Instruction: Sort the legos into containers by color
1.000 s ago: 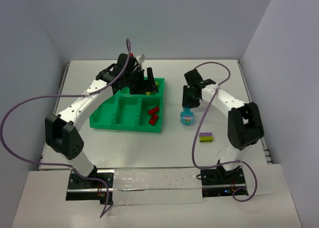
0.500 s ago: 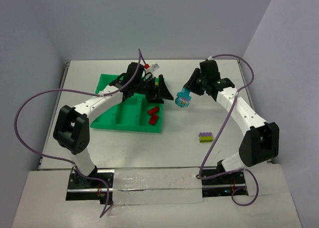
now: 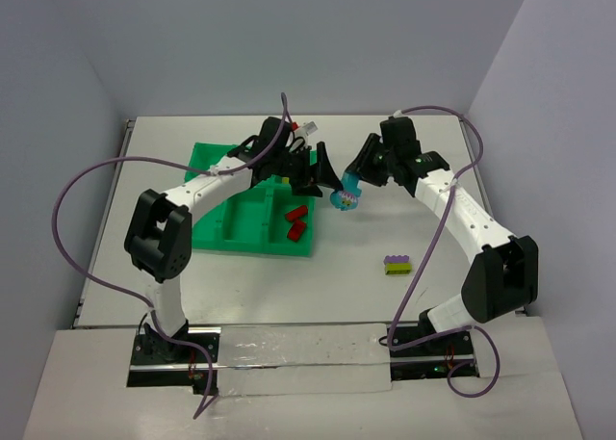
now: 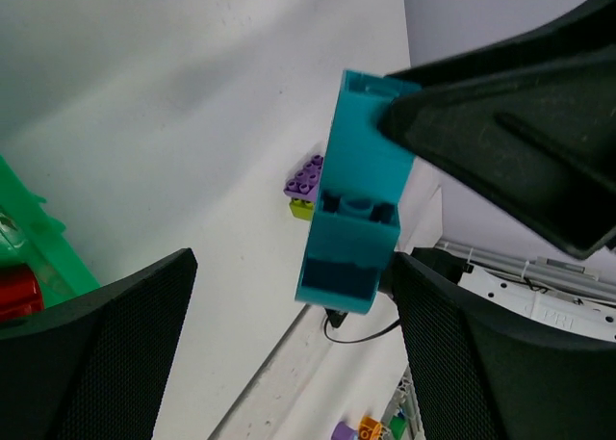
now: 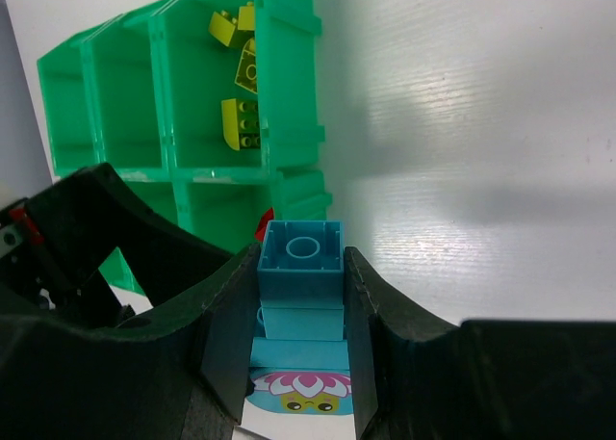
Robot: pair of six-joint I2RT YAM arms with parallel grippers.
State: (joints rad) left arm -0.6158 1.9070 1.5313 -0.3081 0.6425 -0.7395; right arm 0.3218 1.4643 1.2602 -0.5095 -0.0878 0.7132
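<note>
**A:** What lies nearest?

**B:** A purple-and-lime brick sits alone on the white surface. Behind it is the green tray, with two red bricks in its near right compartment.

**A:** What just changed?

**B:** A second ago the right claw was low beside the tray. Now it is raised and clenched on a turquoise brick stack, just off the tray's right edge. The left claw has swung out from over the tray. Its fingers are spread wide on either side of the stack, gripping nothing.

**A:** Meaning?

**B:** Probably a handover, or pulling the stack apart before sorting. Farthest back, yellow-green bricks fill the far right compartment.
</note>
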